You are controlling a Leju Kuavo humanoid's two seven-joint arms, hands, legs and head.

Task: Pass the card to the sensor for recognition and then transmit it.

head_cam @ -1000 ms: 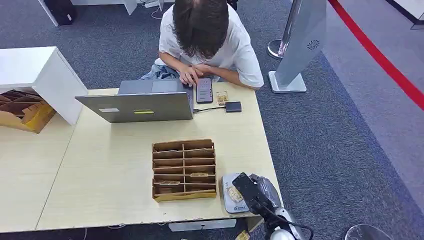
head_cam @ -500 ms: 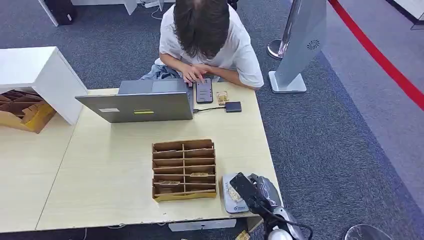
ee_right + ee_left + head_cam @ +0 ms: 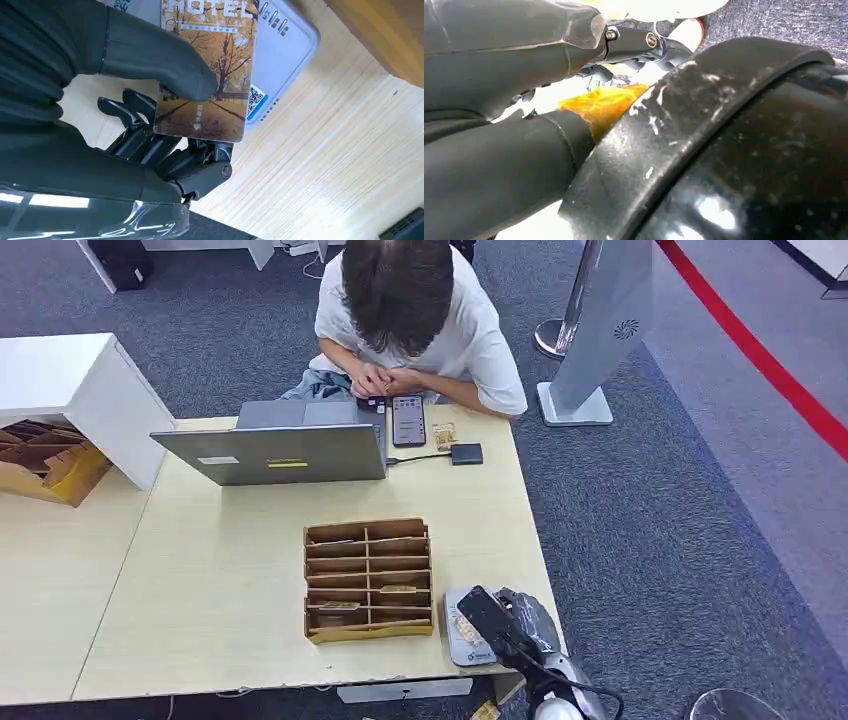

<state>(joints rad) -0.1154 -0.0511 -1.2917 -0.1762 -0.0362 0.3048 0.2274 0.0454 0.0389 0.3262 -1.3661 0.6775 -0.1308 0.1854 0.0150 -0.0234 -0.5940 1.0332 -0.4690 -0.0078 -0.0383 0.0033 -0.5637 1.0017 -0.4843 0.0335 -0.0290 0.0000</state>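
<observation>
Right robot hand point(image 3: 150, 120) pinching card point(image 3: 207, 75) between thumb and fingers — card's long axis running outward from hand, far end overlapping grey sensor point(image 3: 285, 50) lying on surface point(image 3: 325, 165). Left robot hand's state — open; whether moving or still, cannot tell. Person point(image 3: 410, 310) sitting across surface, well apart; judging right hand nearer for handover.

Right hand point(image 3: 500, 625) over sensor point(image 3: 470, 648)

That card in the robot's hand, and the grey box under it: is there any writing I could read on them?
"HOTEL": on the card, cut off by the picture's edge.
Smaller lines of print on the card: too small to read.
A square code label on the sensor: a pattern, no readable words.
The right hand holds the card.
</observation>
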